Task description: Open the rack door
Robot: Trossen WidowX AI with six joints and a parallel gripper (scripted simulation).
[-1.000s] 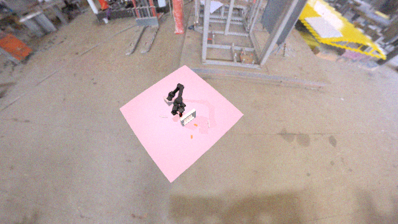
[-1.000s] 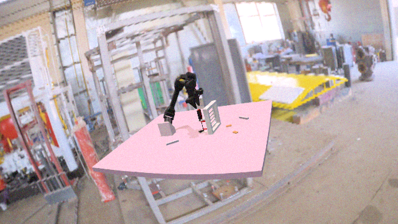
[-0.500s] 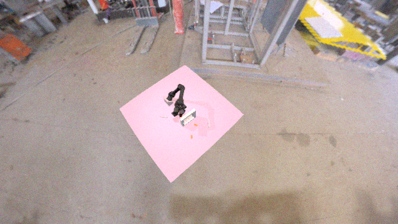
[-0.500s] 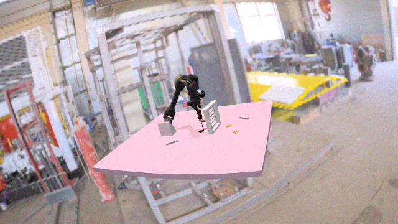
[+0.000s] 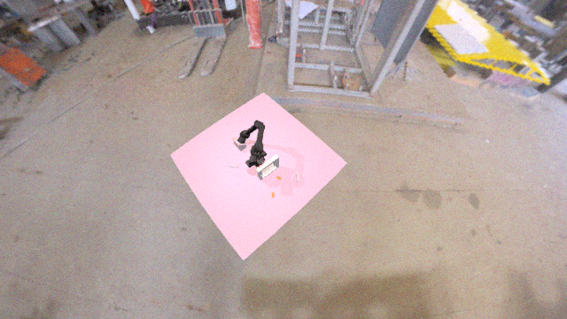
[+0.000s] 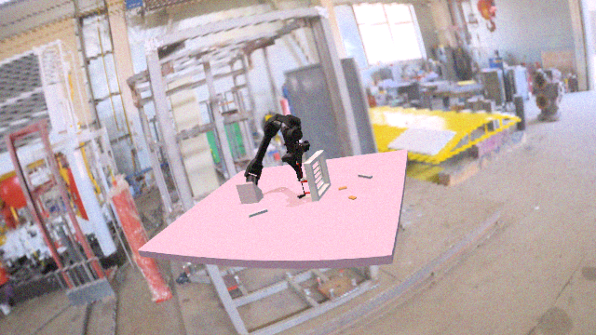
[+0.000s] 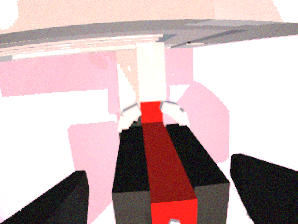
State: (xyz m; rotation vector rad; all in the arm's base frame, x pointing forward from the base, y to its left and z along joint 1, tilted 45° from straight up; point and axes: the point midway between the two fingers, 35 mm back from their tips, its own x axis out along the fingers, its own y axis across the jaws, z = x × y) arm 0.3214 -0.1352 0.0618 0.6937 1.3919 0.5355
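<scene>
Rack (image 5: 262,167) (image 6: 313,183) stands upright near the middle of a pink surface (image 5: 248,213) (image 6: 303,242), its pale slats showing at center right in the exterior view. A black robot arm (image 5: 260,137) (image 6: 264,146) arches toward it from a grey block (image 5: 239,145) (image 6: 249,193) at the left, bending down on the rack's near left side. Its pincer (image 5: 254,163) (image 6: 296,164) (image 7: 160,172) is spread and grips nothing, dark fingertips well apart in the lower corners of the wrist view. Between them in that frame appears the black handle (image 6: 299,173) (image 7: 167,165), a red stripe running along its middle, with a visible gap on each side. The handle is beside the rack in the exterior view; whether the door is unlatched cannot be told from these angles. Two small orange pieces (image 5: 278,178) (image 6: 343,188) lie apart from each other to the right of the rack in the exterior frame. One thin bar (image 5: 233,167) (image 6: 258,213) rests at lower left of the rack there, and another slim bar (image 5: 298,177) (image 6: 365,176) lies farther right. Beyond the surface, a yellow structure (image 5: 487,58) (image 6: 419,116) fills part of the upper right.
</scene>
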